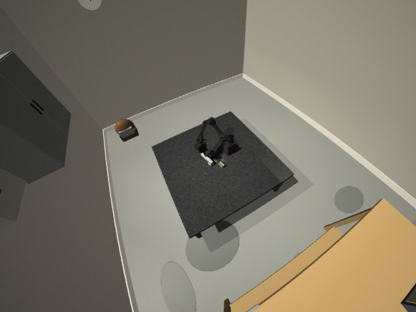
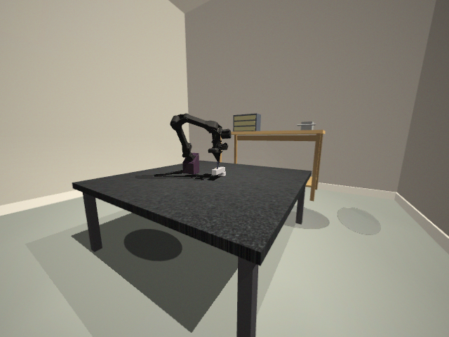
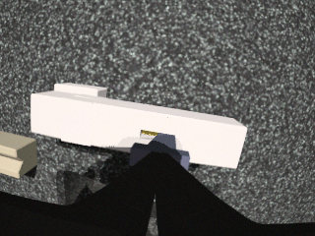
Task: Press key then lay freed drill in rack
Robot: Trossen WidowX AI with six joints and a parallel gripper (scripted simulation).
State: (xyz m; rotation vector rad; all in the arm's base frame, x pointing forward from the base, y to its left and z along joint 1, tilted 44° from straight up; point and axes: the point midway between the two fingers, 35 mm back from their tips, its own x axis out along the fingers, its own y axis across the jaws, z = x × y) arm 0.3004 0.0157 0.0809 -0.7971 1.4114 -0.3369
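Note:
A long white block lies on the dark table, with a smaller white piece at its far left side in the wrist view. A small yellow patch shows in an opening near its middle. A blue-grey part stands there directly under the fingertips; whether it is the key or the drill, I cannot tell. My gripper points down and is shut just above it, with no thing plainly between the fingers. The fingers hide part of it. A beige grooved block, seemingly the rack, lies to the left in the wrist view.
The arm's purple base stands on the dark table behind the blocks. A wooden bench stands away from the table. A grey cabinet is by the wall.

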